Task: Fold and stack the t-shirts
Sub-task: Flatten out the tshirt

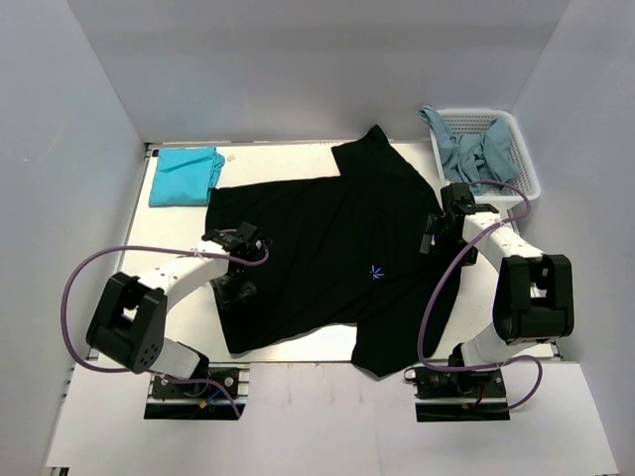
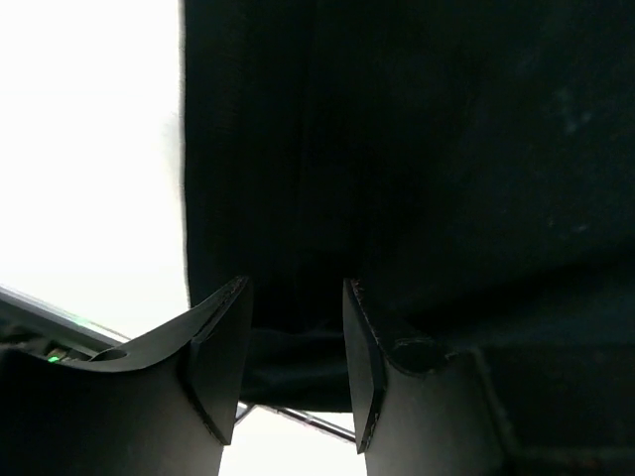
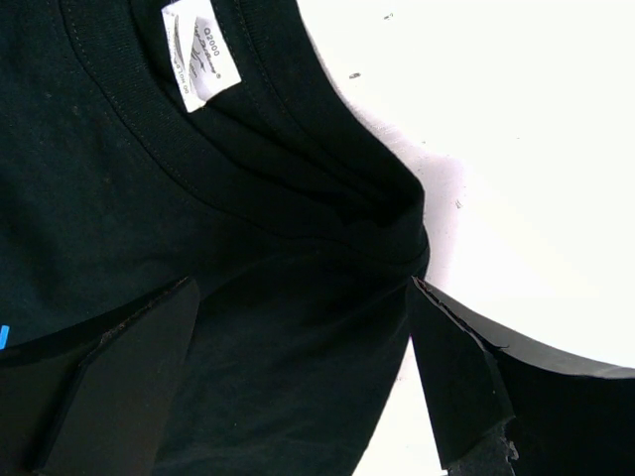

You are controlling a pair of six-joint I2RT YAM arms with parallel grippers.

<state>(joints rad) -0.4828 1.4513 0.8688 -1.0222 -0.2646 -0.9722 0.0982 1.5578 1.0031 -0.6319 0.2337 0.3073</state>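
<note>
1. Sprawling across the white bench (image 1: 273, 154) is the big black tee (image 1: 327, 248), laid out mostly flat, its small blue-white star mark (image 1: 376, 272) facing up near the middle.
2. Over on the left, the left pincer (image 1: 236, 288) hangs low above the shirt's left edge. Its fingers (image 2: 223, 347) stand partly apart, with dark cloth showing in the gap and nothing pinched.
3. On the right, the right pincer (image 1: 431, 241) is spread wide open at the shirt's neck end. From its wrist camera the collar (image 3: 248, 149) and white label (image 3: 201, 52) sit just ahead of the fingertips.
4. Far left corner: a teal tee (image 1: 186, 176), folded, just beside the black shirt's hem corner.
5. Far right corner: greyish-blue tees (image 1: 471, 151) heaped in a white mesh basket (image 1: 526, 169), one draped over its rim.
</note>
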